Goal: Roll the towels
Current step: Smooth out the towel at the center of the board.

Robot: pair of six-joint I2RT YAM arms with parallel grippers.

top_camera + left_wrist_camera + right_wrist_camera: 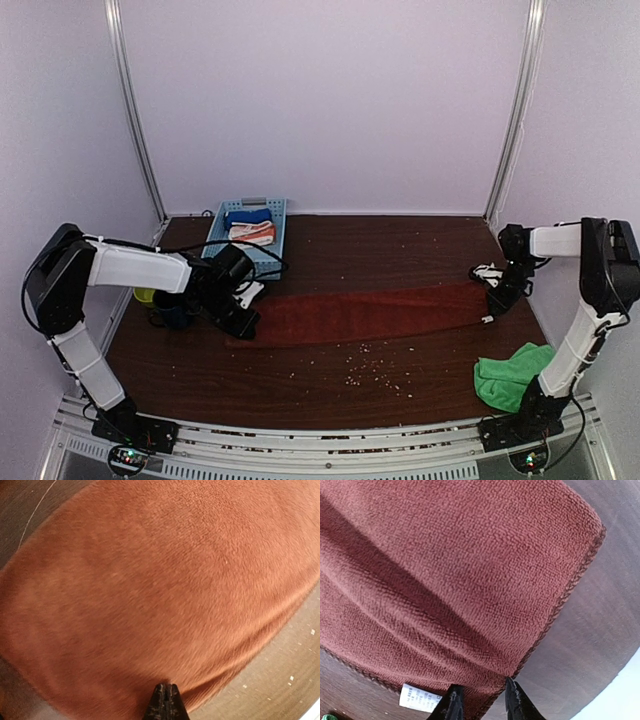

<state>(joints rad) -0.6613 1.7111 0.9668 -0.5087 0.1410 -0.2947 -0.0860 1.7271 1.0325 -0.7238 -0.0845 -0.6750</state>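
- Rust-brown terry towel [370, 312]: lies as one long band across the middle of the dark wooden table [400, 250], running left to right between the two arms. The overhead view alone shows its full length.
- Left gripper [243, 322]: at the band's left end. In the left wrist view its black fingertips [166, 700] are pressed tightly together on the rust-brown terry towel [160, 590] at its near edge, clenched on the cloth, with creases fanning out from the pinch.
- Right gripper [490, 312]: at the band's right end. The right wrist view shows the right gripper [482, 689] with one finger on each side of the stitched hem near a corner, and cloth lies in the open gap between them (not yet grasping the towel).
- Small white printed tag [420, 697]: sewn at the hem just beside the right fingers. It is seen in the right wrist view and the overhead view.
- Bright green cloth towel [510, 372]: crumpled at the near right corner of the table beside the right arm's base, well apart from the band.
- Light blue slotted plastic basket [275, 255]: at the far left of the table, holding a blue cloth [247, 216] and a white-and-orange striped cloth [252, 234].
- Pale crumbs [365, 372]: scattered on the wood in front of the band. A few also show as specks in the left wrist view [292, 677].
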